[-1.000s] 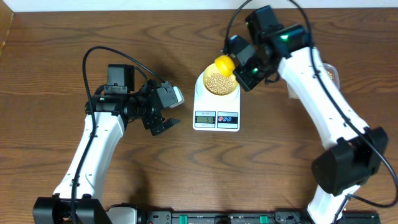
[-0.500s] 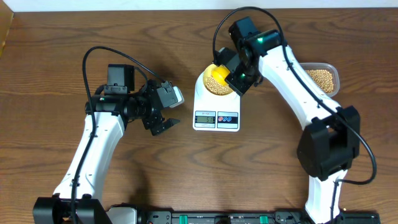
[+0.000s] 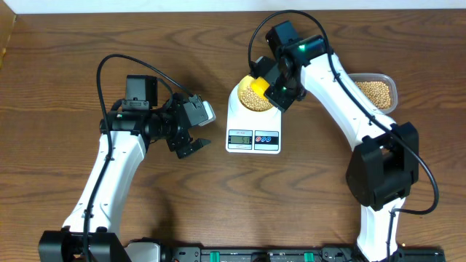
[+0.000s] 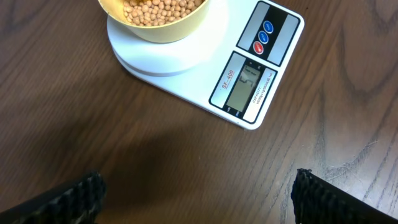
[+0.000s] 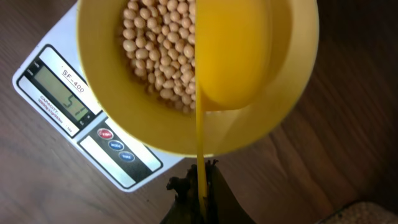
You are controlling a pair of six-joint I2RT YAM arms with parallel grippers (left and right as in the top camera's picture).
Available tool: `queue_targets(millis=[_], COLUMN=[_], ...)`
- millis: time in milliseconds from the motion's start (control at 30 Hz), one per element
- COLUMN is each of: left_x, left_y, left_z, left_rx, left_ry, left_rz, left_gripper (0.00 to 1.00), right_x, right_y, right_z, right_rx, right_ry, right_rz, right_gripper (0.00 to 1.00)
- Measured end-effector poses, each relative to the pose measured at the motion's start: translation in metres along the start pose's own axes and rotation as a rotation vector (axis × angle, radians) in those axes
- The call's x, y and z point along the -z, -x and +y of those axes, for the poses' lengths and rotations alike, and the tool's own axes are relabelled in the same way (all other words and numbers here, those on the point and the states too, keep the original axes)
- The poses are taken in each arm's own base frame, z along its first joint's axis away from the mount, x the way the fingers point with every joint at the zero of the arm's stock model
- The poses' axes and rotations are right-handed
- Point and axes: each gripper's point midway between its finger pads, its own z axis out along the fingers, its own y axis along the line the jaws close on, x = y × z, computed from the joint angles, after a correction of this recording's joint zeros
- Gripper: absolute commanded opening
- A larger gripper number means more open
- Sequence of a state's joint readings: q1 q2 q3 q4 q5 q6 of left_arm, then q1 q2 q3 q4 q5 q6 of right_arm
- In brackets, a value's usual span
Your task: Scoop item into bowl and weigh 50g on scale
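Overhead: scale (image 3: 240,125) sat mid-table (image 3: 65,58), display (image 3: 240,138) at its 6 o'clock edge. The bowl (image 3: 247,104) rested on the platform toward 12 o'clock, holding beans (image 3: 255,100). The right gripper (image 5: 199,190) was clamped tight on the scoop (image 3: 258,86) handle, and the scoop head hung over the bowl's 1 o'clock side, above the beans. Display digits were lit but not read with certainty. The left gripper (image 3: 188,148) had its jaws spread wide, holding nothing, at the scale's 9 o'clock and apart from it. The tub (image 3: 394,84) with more beans lay at the bowl's 3 o'clock, well apart.
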State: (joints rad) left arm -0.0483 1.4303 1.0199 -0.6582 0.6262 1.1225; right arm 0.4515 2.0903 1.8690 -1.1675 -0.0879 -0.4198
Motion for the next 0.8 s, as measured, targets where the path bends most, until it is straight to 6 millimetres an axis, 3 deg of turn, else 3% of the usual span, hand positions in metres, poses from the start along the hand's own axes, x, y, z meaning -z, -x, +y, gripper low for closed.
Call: queue_targets(millis=[300,800], left_x=[0.000,0.000], left_y=[0.000,0.000], left_z=[0.000,0.000], left_rx=[0.000,0.000], left_ry=[0.000,0.000], left_rz=[0.000,0.000], left_gripper=[0.97,0.98], right_x=[-0.008,-0.013], right_y=[0.007,0.007], right_z=[0.014,0.017], right_rx=[0.068,0.079], right_ry=[-0.027,-0.028], right_rz=[0.017,0.032], right_gripper=[0.01,0.01])
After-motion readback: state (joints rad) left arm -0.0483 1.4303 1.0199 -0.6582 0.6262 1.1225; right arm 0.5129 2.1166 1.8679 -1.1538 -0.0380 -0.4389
